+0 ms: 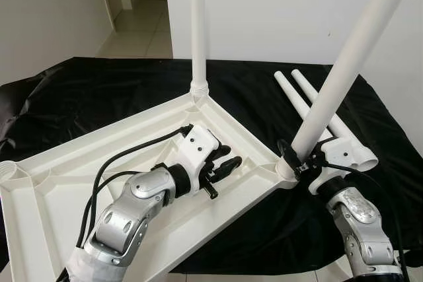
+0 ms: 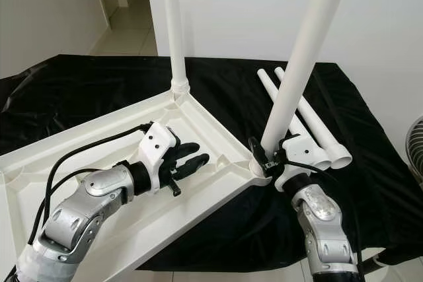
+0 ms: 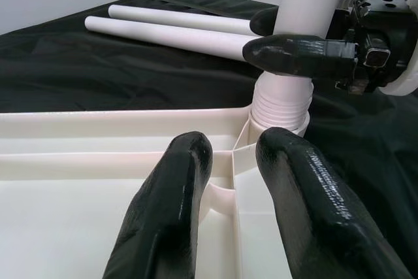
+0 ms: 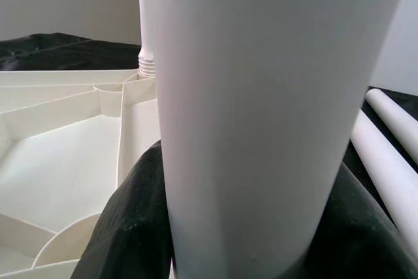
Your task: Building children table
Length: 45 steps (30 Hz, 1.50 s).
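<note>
A white plastic table top (image 1: 79, 156) lies upside down on a black cloth. One white leg (image 1: 198, 31) stands upright in its far corner socket. A second leg (image 1: 344, 77) leans to the right from the near right corner socket (image 3: 281, 106). My right gripper (image 1: 299, 160) is shut on this leg just above the socket, and the leg (image 4: 261, 115) sits between its black fingers (image 4: 130, 227). My left gripper (image 1: 228, 158) hovers above the table top, pointing at that corner, open with nothing between its fingers (image 3: 176, 207).
Two loose white legs (image 1: 301, 94) lie side by side on the cloth (image 1: 99, 90) at the right. A white wall stands behind, with a doorway (image 1: 139, 4) at the back left. A fan (image 2: 416, 150) shows at the right edge.
</note>
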{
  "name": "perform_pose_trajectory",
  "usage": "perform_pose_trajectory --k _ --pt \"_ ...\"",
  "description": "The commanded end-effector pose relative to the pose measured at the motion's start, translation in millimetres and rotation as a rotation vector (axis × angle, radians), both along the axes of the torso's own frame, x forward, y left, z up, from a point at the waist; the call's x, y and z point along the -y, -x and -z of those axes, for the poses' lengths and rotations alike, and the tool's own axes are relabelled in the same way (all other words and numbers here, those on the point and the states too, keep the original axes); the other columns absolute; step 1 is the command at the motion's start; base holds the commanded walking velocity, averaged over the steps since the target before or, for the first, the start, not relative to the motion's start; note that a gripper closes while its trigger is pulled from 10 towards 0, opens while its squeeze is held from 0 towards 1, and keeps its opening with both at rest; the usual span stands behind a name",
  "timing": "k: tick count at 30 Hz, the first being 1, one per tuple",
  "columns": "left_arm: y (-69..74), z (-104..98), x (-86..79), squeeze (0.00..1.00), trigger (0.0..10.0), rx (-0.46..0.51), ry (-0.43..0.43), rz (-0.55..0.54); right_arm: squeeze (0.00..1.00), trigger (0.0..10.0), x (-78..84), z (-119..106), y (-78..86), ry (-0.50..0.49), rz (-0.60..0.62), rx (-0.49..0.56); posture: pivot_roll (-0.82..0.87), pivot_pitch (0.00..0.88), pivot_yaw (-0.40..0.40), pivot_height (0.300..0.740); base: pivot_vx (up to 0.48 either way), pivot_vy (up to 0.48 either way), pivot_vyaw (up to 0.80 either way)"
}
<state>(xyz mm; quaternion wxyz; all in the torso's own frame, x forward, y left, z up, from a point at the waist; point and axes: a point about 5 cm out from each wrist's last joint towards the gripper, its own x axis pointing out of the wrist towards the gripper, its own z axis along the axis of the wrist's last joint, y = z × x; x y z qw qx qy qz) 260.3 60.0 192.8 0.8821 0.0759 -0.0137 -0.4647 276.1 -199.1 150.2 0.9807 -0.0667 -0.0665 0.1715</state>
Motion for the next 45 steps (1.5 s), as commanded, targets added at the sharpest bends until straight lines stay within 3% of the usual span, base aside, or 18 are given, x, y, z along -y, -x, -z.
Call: perform_pose_trajectory --k 1,6,20,23,27,30,32,37,40,43,45 --pt "1.3 0.5 -0.7 0.00 10.0 -0.010 -0.004 0.001 0.00 10.0 8.6 58.9 11.7 -0.011 0.058 -0.316 -0.01 0.104 0.061 0.740 0.000 0.000 0.00" --pt "-0.2 -0.3 -0.7 0.00 10.0 -0.003 -0.004 -0.006 0.00 10.0 5.2 63.7 12.5 -0.041 0.049 -0.353 -0.01 0.096 0.053 0.740 0.000 0.000 0.00" --pt "-1.6 -0.9 -0.5 0.00 10.0 0.000 -0.002 -0.007 0.00 10.0 3.4 61.9 15.5 0.000 0.018 -0.318 -0.01 0.090 0.055 0.740 0.000 0.000 0.00" --pt "-1.7 -1.0 -0.2 0.00 10.0 -0.002 -0.001 -0.004 0.00 10.0 16.7 64.6 9.6 -0.127 0.136 -0.364 -0.01 0.091 0.055 0.740 0.000 0.000 0.00" --pt "-1.7 -1.4 -0.3 0.00 10.0 -0.002 0.000 -0.005 0.00 10.0 17.7 64.6 9.7 -0.097 0.129 -0.351 -0.01 0.091 0.055 0.740 0.000 0.000 0.00" --pt "-1.7 -1.3 -0.1 0.00 10.0 -0.003 0.000 -0.006 0.00 10.0 6.8 61.6 12.4 -0.026 0.052 -0.309 -0.01 0.092 0.054 0.740 0.000 0.000 0.00" --pt "-1.0 -1.2 0.2 0.00 10.0 -0.003 0.001 -0.004 0.00 10.0 0.9 58.6 12.5 -0.061 0.030 -0.296 -0.01 0.091 0.054 0.740 0.000 0.000 0.00" --pt "-0.9 -1.2 0.3 0.00 10.0 -0.004 0.003 -0.005 0.00 10.0 3.6 60.4 10.7 -0.049 0.054 -0.307 -0.01 0.090 0.052 0.740 0.000 0.000 0.00" --pt "-1.1 -1.1 -0.1 0.00 10.0 -0.004 0.001 -0.008 0.00 10.0 4.6 54.7 10.3 -0.038 0.055 -0.254 -0.01 0.088 0.053 0.740 0.000 0.000 0.00" --pt "-1.5 -0.9 -0.1 0.00 10.0 -0.003 -0.001 -0.006 0.00 10.0 -1.3 31.7 8.6 -0.107 0.024 -0.132 -0.01 0.087 0.054 0.740 0.000 0.000 0.00" --pt "-1.5 -1.0 0.0 0.00 10.0 -0.003 -0.001 -0.004 0.00 10.0 -2.1 27.3 7.9 -0.120 0.021 -0.113 -0.01 0.087 0.054 0.740 0.000 0.000 0.00"
